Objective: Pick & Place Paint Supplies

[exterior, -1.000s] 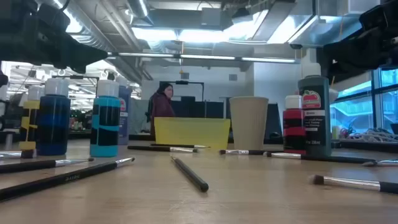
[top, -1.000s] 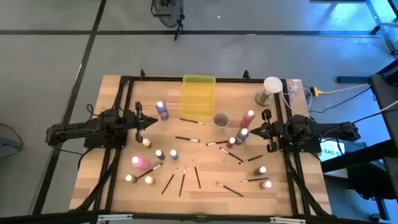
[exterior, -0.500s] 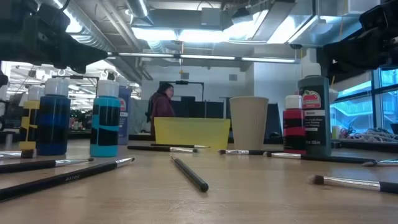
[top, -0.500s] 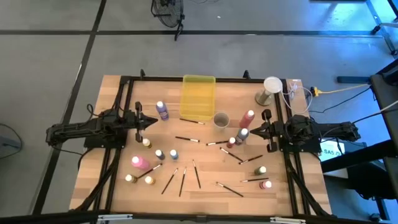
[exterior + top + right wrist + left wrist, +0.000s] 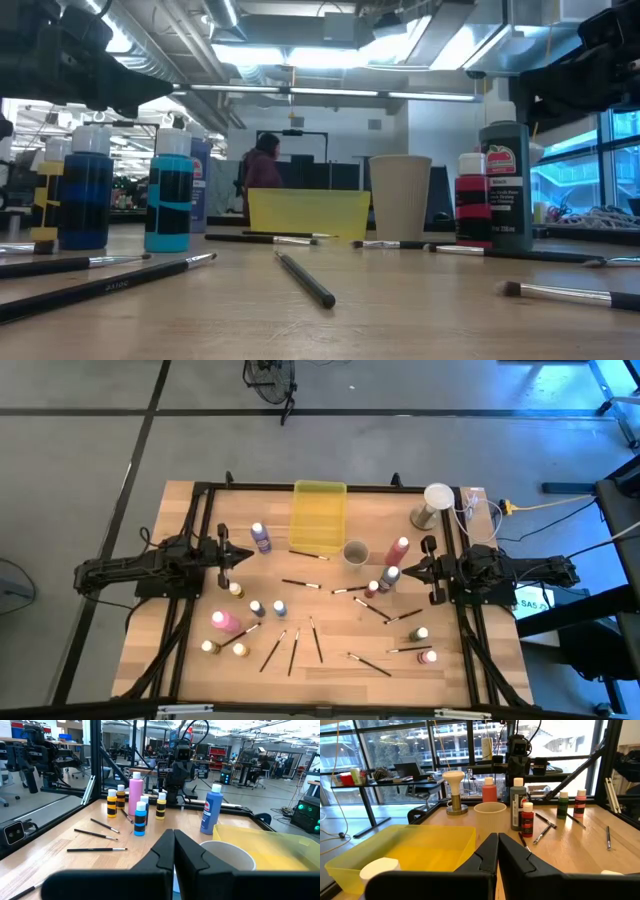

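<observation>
Nothing has been picked yet: the bottles (image 5: 259, 537) and brushes (image 5: 300, 583) lie scattered over the middle and near half of the desk (image 5: 330, 670), none of them in the yellow tray (image 5: 319, 516) that sits against the far edge or in the cup (image 5: 354, 552) just beside the tray's near right corner, which look like the likely places for them. Both arms wait, each at its own side edge and facing inward; the left gripper (image 5: 240, 556) hangs with its jaws closed on nothing near the purple-blue bottle, and the right gripper (image 5: 411, 570) is likewise closed and empty, close to the pink bottle (image 5: 397, 550) and the dark bottle (image 5: 387, 577). The bottles stand upright in loose groups, one toward the near left corner with a pink bottle among them, another toward the near right edge, while the brushes lie flat at varied angles between them. Open room is best along the near edge and in the strip between the tray and the left frame rail; the right gripper's neighbourhood is crowded, so a descent there risks toppling a bottle, and the flat brushes will probably need a low, careful pinch.
</observation>
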